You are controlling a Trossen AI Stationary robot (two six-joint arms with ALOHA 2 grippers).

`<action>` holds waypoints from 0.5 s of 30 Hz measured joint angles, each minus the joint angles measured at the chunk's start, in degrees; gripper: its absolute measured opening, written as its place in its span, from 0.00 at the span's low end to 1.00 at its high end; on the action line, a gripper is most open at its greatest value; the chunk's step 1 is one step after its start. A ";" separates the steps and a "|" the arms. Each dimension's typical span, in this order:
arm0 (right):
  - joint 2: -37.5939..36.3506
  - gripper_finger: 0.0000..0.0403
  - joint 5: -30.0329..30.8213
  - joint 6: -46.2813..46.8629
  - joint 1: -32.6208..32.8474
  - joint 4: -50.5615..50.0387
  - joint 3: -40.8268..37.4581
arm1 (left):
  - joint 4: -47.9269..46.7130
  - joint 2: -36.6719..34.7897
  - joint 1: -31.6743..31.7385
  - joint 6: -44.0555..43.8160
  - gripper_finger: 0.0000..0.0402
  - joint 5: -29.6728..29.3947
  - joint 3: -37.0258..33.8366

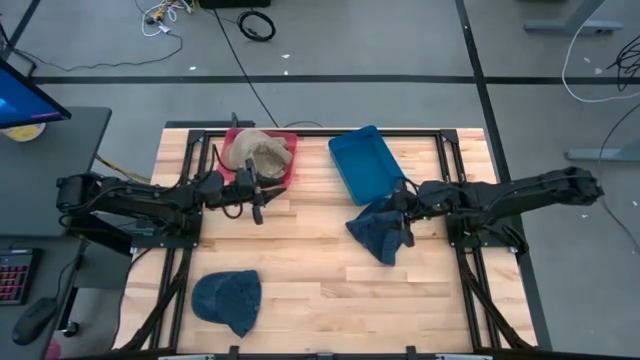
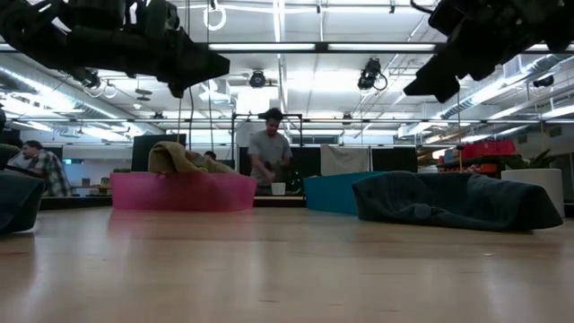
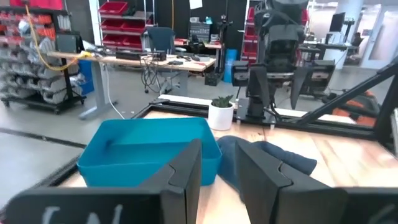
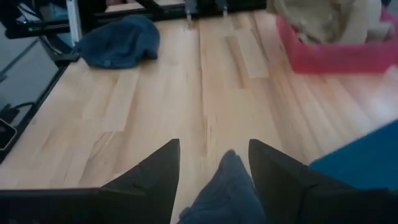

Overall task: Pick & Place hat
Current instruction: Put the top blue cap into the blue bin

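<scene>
A tan hat (image 1: 258,152) lies in the red tray (image 1: 290,172) at the table's far side, with an empty blue tray (image 1: 365,165) to its right. A dark blue hat (image 1: 380,232) lies crumpled on the table just near of the blue tray. Another blue hat (image 1: 228,300) lies flat by the near left corner. My right gripper (image 4: 214,162) hovers open above the crumpled hat (image 4: 225,186), whose cloth shows below and between the fingers. In the low view this gripper (image 2: 432,85) stands well above the hat (image 2: 457,199). My left gripper (image 1: 258,198) is open beside the red tray, holding nothing.
Black frame rails run along the table's far, left and right edges. Bare wood lies between the two arms and toward the near edge. Beyond the table, a person (image 2: 269,154) stands behind the trays and another (image 2: 40,166) sits at the left.
</scene>
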 joint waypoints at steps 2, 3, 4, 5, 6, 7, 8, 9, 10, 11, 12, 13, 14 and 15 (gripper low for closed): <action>-0.88 0.48 -0.21 -2.47 0.11 -0.02 0.00 | 0.02 0.55 -0.31 -1.26 0.25 -0.05 0.00; -1.05 0.48 -0.27 -3.87 0.15 0.08 0.00 | 0.10 1.24 -0.54 -1.82 0.25 -0.07 0.02; -1.03 0.48 -0.40 -4.36 0.15 0.07 0.00 | -0.37 1.70 -0.82 -2.07 0.25 -0.06 0.02; -0.93 0.48 -0.45 -4.37 0.15 -0.01 0.00 | -0.29 2.25 -1.10 -2.26 0.25 -0.04 -0.02; -0.60 0.48 -0.45 -4.11 0.15 0.03 0.00 | 0.51 3.06 -1.39 -2.77 0.25 -0.04 -0.02; -0.21 0.48 -0.47 -3.88 0.15 0.09 0.00 | 1.12 4.13 -1.60 -3.41 0.25 0.02 0.04; 0.17 0.48 -0.46 -3.71 0.15 -0.17 0.00 | 1.66 5.25 -1.85 -4.04 0.25 0.02 0.04; 0.65 0.48 -0.46 -3.61 0.15 -0.21 0.00 | 2.58 6.30 -2.07 -4.78 0.25 0.02 -0.02; 1.14 0.48 -0.45 -3.62 0.15 -0.13 0.00 | 4.41 7.42 -2.28 -4.92 0.25 0.00 0.00; 1.53 0.48 -0.45 -3.62 0.15 -0.24 0.00 | 6.46 8.60 -2.51 -5.07 0.25 -0.03 0.02; 1.99 0.48 -0.45 -3.60 0.15 -0.16 0.00 | 7.99 9.66 -2.65 -5.08 0.25 -0.02 0.04; 2.45 0.48 -0.52 -3.51 0.17 -0.09 0.00 | 9.30 10.66 -2.84 -5.09 0.25 -0.02 0.04; 2.91 0.48 -0.56 -3.09 0.19 -0.13 0.00 | 10.62 11.69 -3.00 -5.24 0.25 -0.04 0.04; 3.49 0.48 -0.58 -2.80 0.20 -0.09 0.00 | 11.98 12.59 -3.05 -5.27 0.25 -0.03 0.04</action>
